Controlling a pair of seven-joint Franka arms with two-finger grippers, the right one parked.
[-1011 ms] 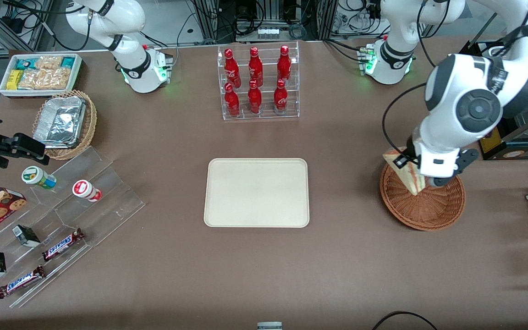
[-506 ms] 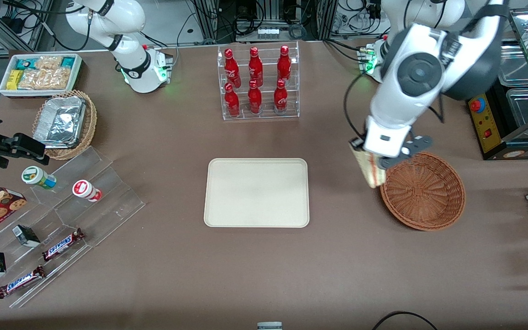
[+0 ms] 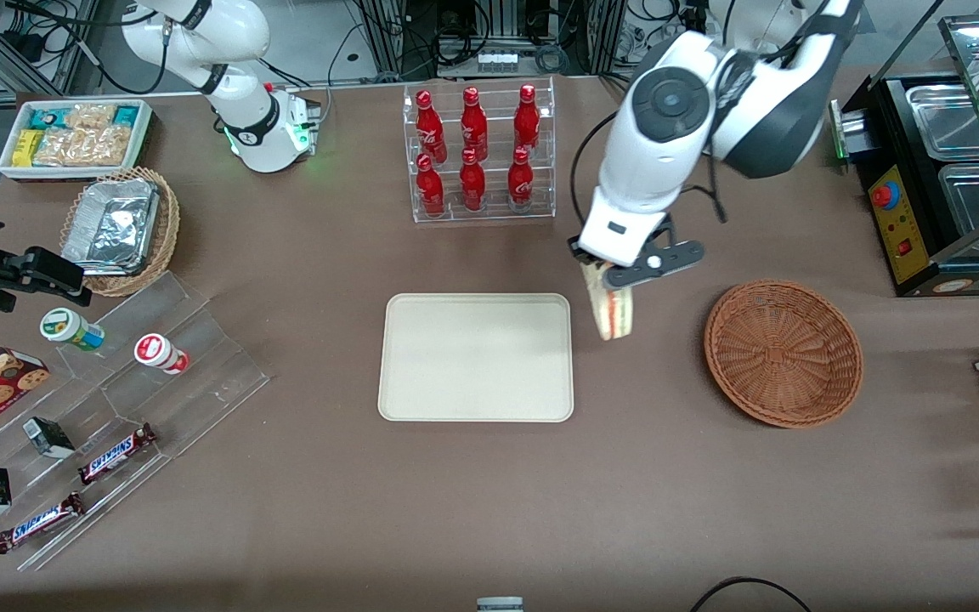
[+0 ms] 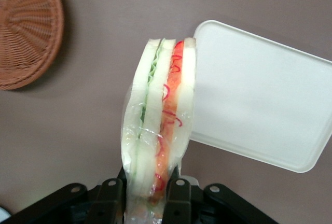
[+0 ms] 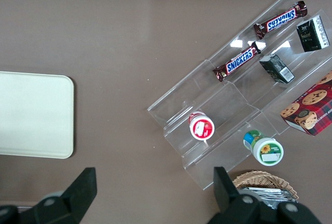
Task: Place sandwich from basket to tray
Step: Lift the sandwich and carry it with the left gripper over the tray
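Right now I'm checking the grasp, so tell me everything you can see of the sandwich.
The sandwich is a wedge of pale white bread in clear plastic wrap, with green and red filling showing along its cut edge. The end effector is shut on one end, and the rest hangs free above the brown table. It touches nothing else. It is out of the basket and hangs beside the tray, at the rim nearest the basket.
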